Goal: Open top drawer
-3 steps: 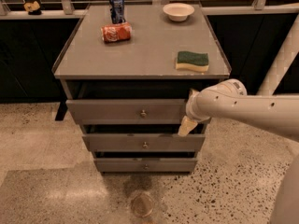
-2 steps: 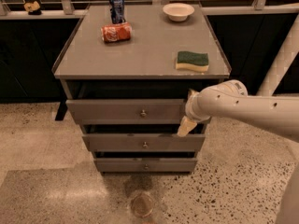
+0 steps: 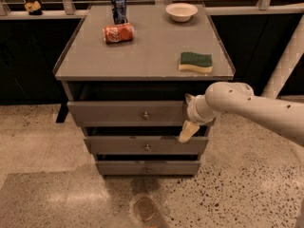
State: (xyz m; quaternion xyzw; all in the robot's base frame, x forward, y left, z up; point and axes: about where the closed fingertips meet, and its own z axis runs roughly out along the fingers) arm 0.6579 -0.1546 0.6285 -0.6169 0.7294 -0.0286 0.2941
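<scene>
The top drawer, the uppermost and widest of three grey fronts, sits just under the table top, a dark gap showing above its upper edge and its long axis running straight across the picture. Its small round knob marks the centre of the front. The claw is pressed up at the right end of that same front, level with the knob but apart from it, so the knob lies to the claw's picture-left along the length of the drawer. The claw is wide open, not gripping the front's edge. The white arm reaches in from the right, low and nearly level. On this reading, any pull must come straight out toward the camera, square to the front. Two narrower drawers lie below, shut. On the table rest a sponge, a tipped red can, an upright blue can and a bowl.
</scene>
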